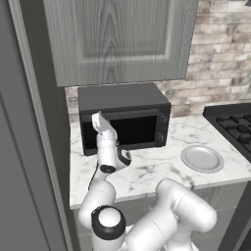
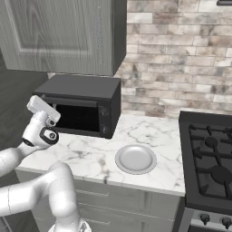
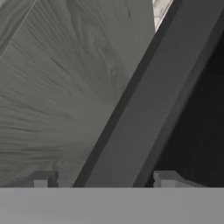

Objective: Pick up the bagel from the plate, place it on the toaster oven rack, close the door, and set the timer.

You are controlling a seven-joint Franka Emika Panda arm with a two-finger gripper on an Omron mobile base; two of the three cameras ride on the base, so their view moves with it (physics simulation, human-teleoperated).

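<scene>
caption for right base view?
White arm's gripper raised at black toaster oven's upper-left corner; empty light-grey plate on marble counter.

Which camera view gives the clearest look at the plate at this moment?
The right base view: the plate lies near the middle, whole and unblocked on the marble counter, nothing on it. The left base view also shows it whole but nearer the right edge, beside the stove. The hand view looks at the cabinet and oven top.

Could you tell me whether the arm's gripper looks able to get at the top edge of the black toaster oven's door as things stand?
Probably yes. The gripper points at the upper left of the black boxy toaster oven, its jaws apart on either side of the dark top edge, with nothing between them and the glass-windowed door.
</scene>
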